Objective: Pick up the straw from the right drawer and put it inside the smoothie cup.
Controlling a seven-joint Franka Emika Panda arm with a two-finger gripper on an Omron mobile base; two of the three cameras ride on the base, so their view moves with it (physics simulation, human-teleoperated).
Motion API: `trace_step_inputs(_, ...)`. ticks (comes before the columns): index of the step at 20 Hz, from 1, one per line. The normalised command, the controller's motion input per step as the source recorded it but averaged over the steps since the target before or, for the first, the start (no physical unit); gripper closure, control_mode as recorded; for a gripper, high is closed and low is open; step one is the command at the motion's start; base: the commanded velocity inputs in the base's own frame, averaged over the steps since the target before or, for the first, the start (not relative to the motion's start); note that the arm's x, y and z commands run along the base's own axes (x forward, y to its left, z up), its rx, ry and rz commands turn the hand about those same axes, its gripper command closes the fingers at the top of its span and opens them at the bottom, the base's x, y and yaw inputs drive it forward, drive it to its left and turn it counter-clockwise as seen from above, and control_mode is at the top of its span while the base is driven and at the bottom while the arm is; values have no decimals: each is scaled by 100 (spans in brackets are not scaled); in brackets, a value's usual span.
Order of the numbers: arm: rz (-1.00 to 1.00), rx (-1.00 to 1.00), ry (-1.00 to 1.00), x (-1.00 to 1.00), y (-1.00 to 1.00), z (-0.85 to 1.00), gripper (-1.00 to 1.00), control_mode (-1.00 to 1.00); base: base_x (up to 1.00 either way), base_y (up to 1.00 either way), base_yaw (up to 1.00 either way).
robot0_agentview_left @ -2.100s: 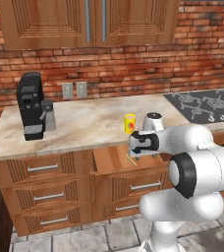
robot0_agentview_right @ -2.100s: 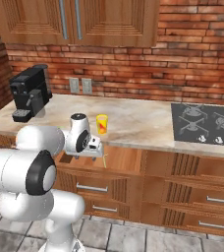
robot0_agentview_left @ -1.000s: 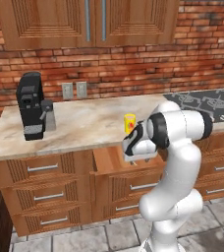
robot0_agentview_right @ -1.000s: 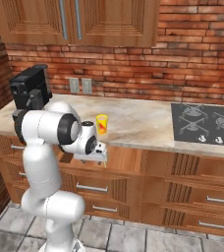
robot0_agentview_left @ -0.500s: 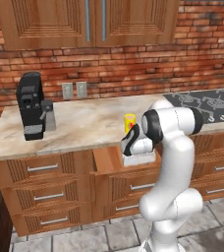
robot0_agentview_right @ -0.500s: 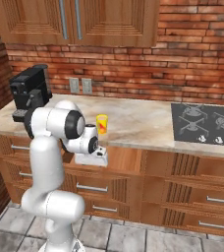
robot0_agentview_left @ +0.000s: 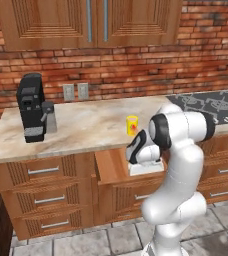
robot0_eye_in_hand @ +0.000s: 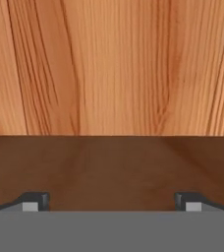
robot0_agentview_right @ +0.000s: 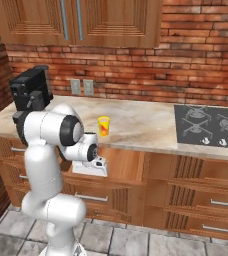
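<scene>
The right drawer (robot0_agentview_left: 111, 167) (robot0_agentview_right: 128, 164) stands pulled out below the counter. My gripper (robot0_agentview_left: 146, 169) (robot0_agentview_right: 90, 167) reaches down into it, at its right side in the left base view. In the hand view the gripper (robot0_eye_in_hand: 112, 202) is open, its two fingertips (robot0_eye_in_hand: 35, 201) far apart with nothing between them, over the drawer's plank floor (robot0_eye_in_hand: 114, 69) and a darker wooden wall (robot0_eye_in_hand: 112, 167). The straw is out of view. The yellow smoothie cup (robot0_agentview_left: 131, 125) (robot0_agentview_right: 103, 126) stands upright on the counter just behind the open drawer.
A black coffee machine (robot0_agentview_left: 31, 107) (robot0_agentview_right: 31, 90) with a grey jug sits at the counter's left end. A cooktop (robot0_agentview_left: 211, 102) (robot0_agentview_right: 208, 122) lies at the right. Closed drawers with silver handles (robot0_agentview_left: 48, 170) flank the open one. Wall cabinets (robot0_agentview_left: 96, 20) hang above.
The arm has unfolded and swung its hand down from counter height into the open drawer. The jaws have stayed wide open. The cup has not moved, but the drawer is further out.
</scene>
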Motion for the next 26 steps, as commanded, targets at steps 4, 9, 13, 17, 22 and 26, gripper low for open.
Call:
trace_step_inputs(4, 0, 0, -5, -100, -11, 1, -100, -100, 0, 0, 0)
trace_step_inputs(9, 0, 0, -13, -90, 0, 13, -100, -100, 0, 0, 0)
trace_step_inputs(13, 0, 1, -7, -5, 0, 31, -100, -100, 0, 0, 0)
trace_step_inputs(17, 0, 3, -2, 31, 0, 25, -100, -100, 0, 0, 0)
trace_step_inputs(22, 0, 2, 0, 51, 0, 7, -100, -100, 0, 0, 0)
trace_step_inputs(26, 0, 0, 0, 60, 0, 0, -100, -100, 0, 0, 0)
